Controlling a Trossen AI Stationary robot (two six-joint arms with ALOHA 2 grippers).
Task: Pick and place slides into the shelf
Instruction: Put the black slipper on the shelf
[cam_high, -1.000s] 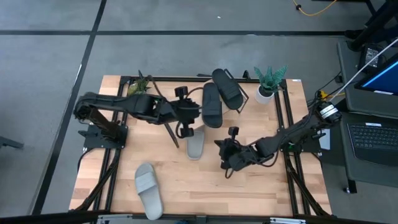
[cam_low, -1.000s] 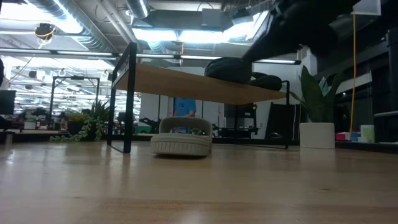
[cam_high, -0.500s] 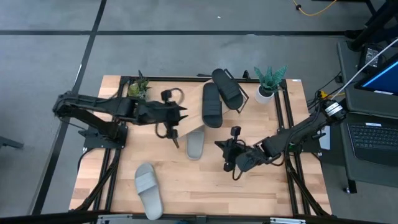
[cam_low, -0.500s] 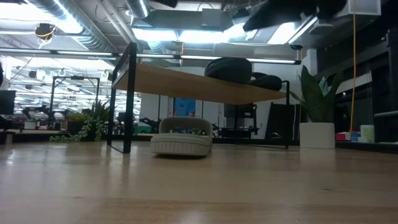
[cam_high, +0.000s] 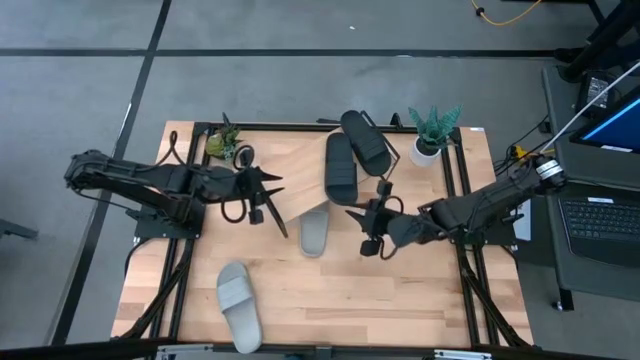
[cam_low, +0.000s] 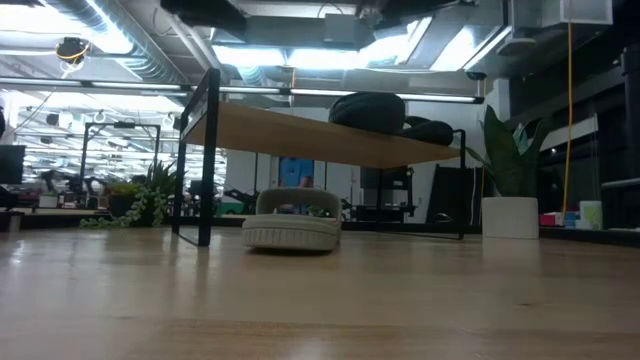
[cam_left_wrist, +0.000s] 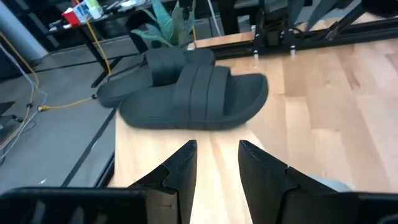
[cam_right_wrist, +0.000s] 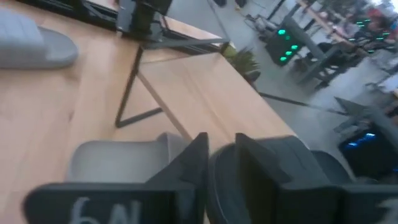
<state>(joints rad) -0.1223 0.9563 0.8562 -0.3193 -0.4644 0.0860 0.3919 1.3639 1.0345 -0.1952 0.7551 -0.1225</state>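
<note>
grey concrete floor surrounds a light wooden table (cam_high: 400, 290) that fills the middle of the high view, with desks and ceiling lights of a big workshop showing behind it in the low view. the shelf (cam_high: 300, 170) sits at the upper centre of the table, its pale board tilted on a thin black frame; in the low view it stands as a raised plank (cam_low: 300, 135) on dark legs.

two black slides lie on the shelf's right part: one (cam_high: 340, 168) lengthwise on the board, the other (cam_high: 367, 142) angled just beside it toward the upper right, seemingly touching. the left wrist view shows both, the nearer one (cam_left_wrist: 199, 102) right ahead of the fingers.

a grey slide (cam_high: 314, 230) lies partly under the shelf's lower edge at frame centre, seen toe-on in the low view (cam_low: 293, 220). the second grey slide (cam_high: 239, 305) lies well apart at the lower left of the table.

the left gripper (cam_high: 272, 187) hovers at the shelf's left end, fingers spread and empty, apart from the black slides to its right. the right gripper (cam_high: 358, 227) hangs just right of the centre grey slide, below the black pair; its fingers stand slightly apart, holding nothing.

a potted plant (cam_high: 432, 130) stands at the upper right corner, a smaller green plant (cam_high: 222, 140) at the upper left.
</note>
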